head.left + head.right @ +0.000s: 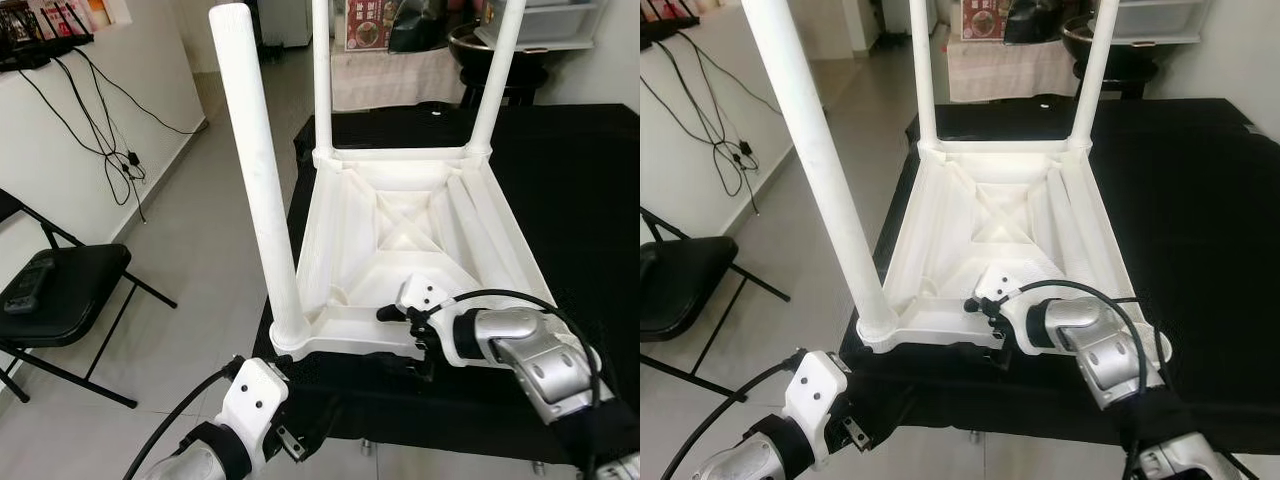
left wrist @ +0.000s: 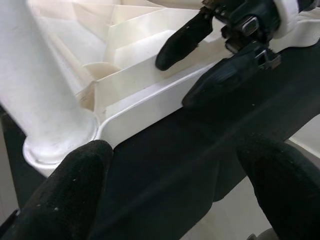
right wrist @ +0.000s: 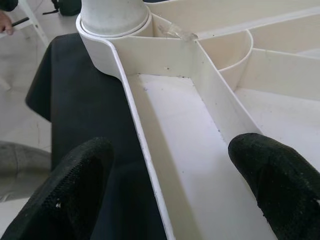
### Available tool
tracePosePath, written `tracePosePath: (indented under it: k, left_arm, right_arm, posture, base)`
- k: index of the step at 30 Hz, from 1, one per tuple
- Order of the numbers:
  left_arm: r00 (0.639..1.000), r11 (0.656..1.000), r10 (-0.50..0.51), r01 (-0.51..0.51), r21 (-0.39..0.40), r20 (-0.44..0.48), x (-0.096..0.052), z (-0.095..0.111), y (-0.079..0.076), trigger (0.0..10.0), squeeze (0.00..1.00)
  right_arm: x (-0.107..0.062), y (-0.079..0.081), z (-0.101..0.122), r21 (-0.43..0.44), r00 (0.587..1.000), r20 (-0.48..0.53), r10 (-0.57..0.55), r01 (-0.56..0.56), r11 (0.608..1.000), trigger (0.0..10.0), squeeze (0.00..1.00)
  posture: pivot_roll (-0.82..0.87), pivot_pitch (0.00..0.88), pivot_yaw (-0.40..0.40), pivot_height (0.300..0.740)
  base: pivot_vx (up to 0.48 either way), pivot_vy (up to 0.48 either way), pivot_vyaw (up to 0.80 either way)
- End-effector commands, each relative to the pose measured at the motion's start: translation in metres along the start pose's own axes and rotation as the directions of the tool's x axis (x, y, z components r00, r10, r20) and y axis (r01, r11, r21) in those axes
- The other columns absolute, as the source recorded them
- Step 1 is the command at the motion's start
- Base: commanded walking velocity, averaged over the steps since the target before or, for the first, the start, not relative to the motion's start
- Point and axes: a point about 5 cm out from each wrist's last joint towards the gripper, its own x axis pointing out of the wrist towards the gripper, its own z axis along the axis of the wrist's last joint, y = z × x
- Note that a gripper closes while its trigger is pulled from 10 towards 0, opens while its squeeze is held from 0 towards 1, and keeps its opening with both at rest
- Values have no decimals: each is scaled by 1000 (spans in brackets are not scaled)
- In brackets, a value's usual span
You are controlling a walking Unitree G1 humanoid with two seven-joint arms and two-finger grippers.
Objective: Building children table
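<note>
Children's table (image 1: pixel 400 225), of white plastic, is seen lying upside down on a black-covered surface (image 1: pixel 580 200), its ribbed underside turned upward and three legs standing up from its corners: a near-left leg (image 1: pixel 258 180) and two far legs (image 1: pixel 322 75). The near-right corner appears to carry no leg, though it is partly hidden by the right arm.

The right gripper (image 1: pixel 408 338) is held at the table's near edge, reaching across from the robot's right towards the left. Its fingers are spread and straddle the rim: in the right wrist view one finger (image 3: pixel 272 175) is over the inner tray and the other lies outside, above the black cloth. Nothing is clamped yet.

The left gripper (image 2: pixel 175 180) is held lower, just short of the near-left corner, with its fingers wide and nothing between them.

The rim's long axis runs left to right, along the right gripper's reach, so the right arm is judged the nearer for gripping it.
</note>
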Motion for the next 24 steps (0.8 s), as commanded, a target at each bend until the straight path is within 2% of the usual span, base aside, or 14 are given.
tracePosePath:
  k: [1, 7, 11, 13, 14, 17, 18, 21, 22, 24]
  left_arm:
    - [999, 1000, 2, -2, 12, -40, -1, -6, 1, 10000, 0]
    - [999, 1000, 7, -6, 14, -38, -1, -6, 1, 10000, 0]
    - [999, 1000, 9, -9, 18, -34, 0, -5, 1, 10000, 0]
    - [999, 1000, 11, -11, 20, -31, 1, -5, 2, 10000, 0]
    - [999, 1000, 11, -11, 20, -31, 1, -5, 2, 10000, 0]
    - [1000, 1000, 16, -15, 24, -13, 4, -1, 4, 10000, 0]
    - [1000, 1000, 16, -15, 24, -13, 4, -1, 4, 10000, 0]
    - [1000, 1000, 14, -14, 27, 3, 7, 2, 6, 10000, 0]
    - [1000, 1000, 14, -14, 27, 3, 7, 2, 6, 10000, 0]
    - [1000, 1000, 12, -12, 28, 14, 8, 4, 7, 10000, 0]
  right_arm:
    - [0, -8, 4, -10, 994, 15, -105, 105, 994, 10000, 0]
    - [4, -13, 12, -22, 988, 62, -143, 144, 989, 10000, 0]
    - [0, -10, 15, -35, 991, 94, -100, 103, 994, 10000, 0]
    - [-7, -5, 22, -49, 986, 159, -44, 53, 997, 10000, 0]
    - [-7, -5, 22, -49, 986, 159, -44, 53, 997, 10000, 0]
    - [-36, 6, 28, -86, 959, 250, 130, -112, 990, 10000, 0]
    - [-36, 6, 28, -86, 959, 250, 130, -112, 990, 10000, 0]
    - [-58, 2, 34, -88, 938, 307, 163, -143, 986, 10000, 0]
    - [-58, 2, 34, -88, 938, 307, 163, -143, 986, 10000, 0]
    - [-71, -4, 38, -90, 929, 342, 138, -114, 989, 10000, 0]
  posture:
    - [-76, 89, 66, 740]
    - [-78, 87, 62, 740]
    - [-78, 86, 60, 740]
    - [-81, 87, 62, 740]
    - [-81, 87, 62, 740]
    - [-88, 86, 65, 740]
    - [-88, 86, 65, 740]
    - [-92, 85, 67, 740]
    - [-92, 85, 67, 740]
    - [-96, 84, 70, 740]
  base:
    - [0, 0, 0]
    - [0, 0, 0]
    - [0, 0, 0]
    - [0, 0, 0]
    - [0, 0, 0]
    - [0, 0, 0]
    - [0, 0, 0]
    - [0, 0, 0]
    - [0, 0, 0]
    - [0, 0, 0]
